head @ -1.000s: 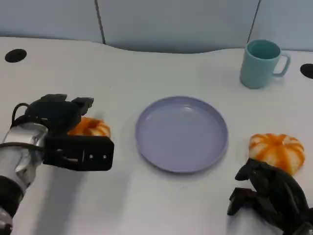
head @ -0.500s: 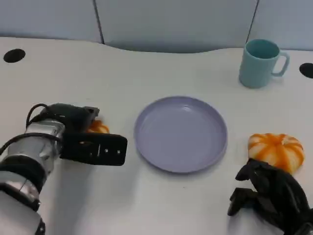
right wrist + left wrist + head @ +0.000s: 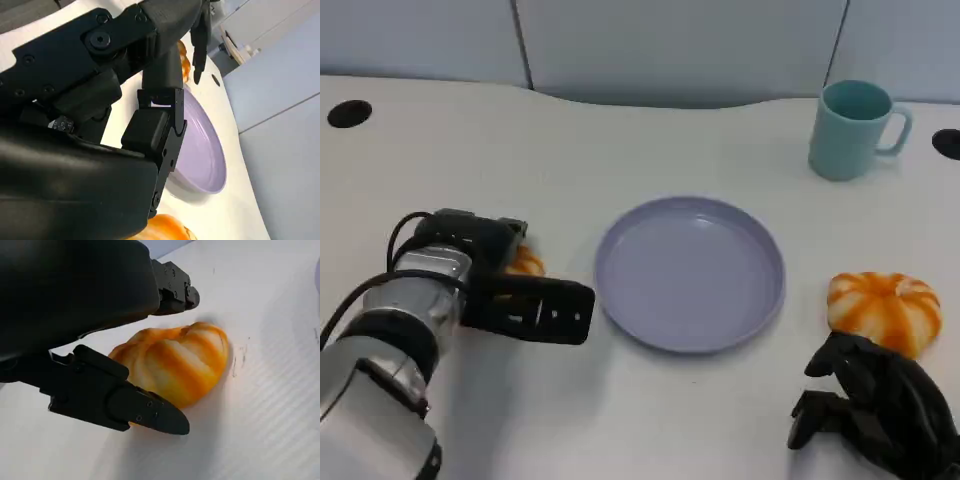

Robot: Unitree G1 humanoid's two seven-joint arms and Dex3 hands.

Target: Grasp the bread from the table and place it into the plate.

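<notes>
A small orange-striped bread (image 3: 527, 263) lies on the white table left of the lilac plate (image 3: 690, 272), mostly hidden under my left hand (image 3: 510, 290). In the left wrist view the bread (image 3: 175, 365) rests on the table between my spread fingers (image 3: 145, 410), one on each side, with a gap at the far one. A second, larger striped bread (image 3: 885, 308) lies right of the plate. Just in front of it my right hand (image 3: 875, 412) sits with its fingers curled in and nothing in them. The plate (image 3: 200, 150) has nothing on it.
A teal mug (image 3: 850, 128) stands at the back right. Black round holes (image 3: 348, 112) mark the table's far left and far right. Bare white tabletop lies between the plate and the front edge.
My left hand has moved down, toward the table, and now covers most of the small bread. The right hand has hardly moved; the plate, mug and second bread stay put.
</notes>
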